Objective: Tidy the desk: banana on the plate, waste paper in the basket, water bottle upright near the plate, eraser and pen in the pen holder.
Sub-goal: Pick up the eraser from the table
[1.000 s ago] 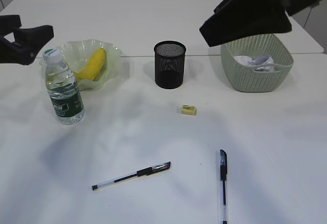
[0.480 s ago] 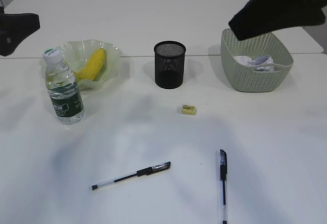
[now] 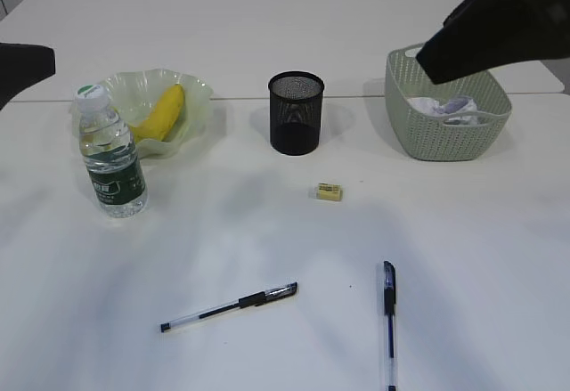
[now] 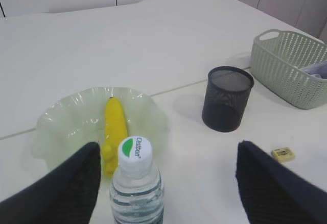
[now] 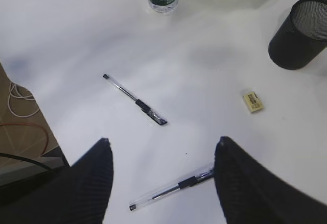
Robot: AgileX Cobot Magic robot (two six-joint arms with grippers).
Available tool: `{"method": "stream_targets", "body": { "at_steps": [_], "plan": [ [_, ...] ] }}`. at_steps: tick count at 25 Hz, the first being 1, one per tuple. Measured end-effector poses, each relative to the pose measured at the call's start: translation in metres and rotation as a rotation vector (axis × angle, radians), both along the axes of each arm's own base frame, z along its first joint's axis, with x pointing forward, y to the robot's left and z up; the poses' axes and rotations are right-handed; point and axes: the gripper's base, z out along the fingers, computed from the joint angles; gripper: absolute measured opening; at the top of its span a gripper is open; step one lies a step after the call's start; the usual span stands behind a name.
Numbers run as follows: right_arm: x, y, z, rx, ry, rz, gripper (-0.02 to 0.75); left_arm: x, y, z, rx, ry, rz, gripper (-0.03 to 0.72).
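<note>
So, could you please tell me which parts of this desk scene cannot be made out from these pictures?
- Crumpled white waste paper: exterior view, its lower part is hidden by the sage-green woven-look basket's wall.
- Black mesh pen holder: its inside is too dark to read in any view.
- Clear pen with the dark grip: exterior view, its lower end is cut off by the bottom edge.
- Left hand: exterior view, only a dark sliver shows at the left edge.
</note>
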Motion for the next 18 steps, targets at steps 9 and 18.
{"method": "stream_targets", "body": {
  "at_steps": [9,18],
  "plan": [
    [0.003,-0.002,0.0,-0.018,-0.032,-0.018,0.461,0.001,-0.001,0.006,0.012,0.018,-0.017,0.59],
    [0.034,0.0,-0.025,-0.099,-0.027,-0.054,0.461,0.003,0.005,0.003,0.065,0.032,0.046,0.589]
  ]
}}
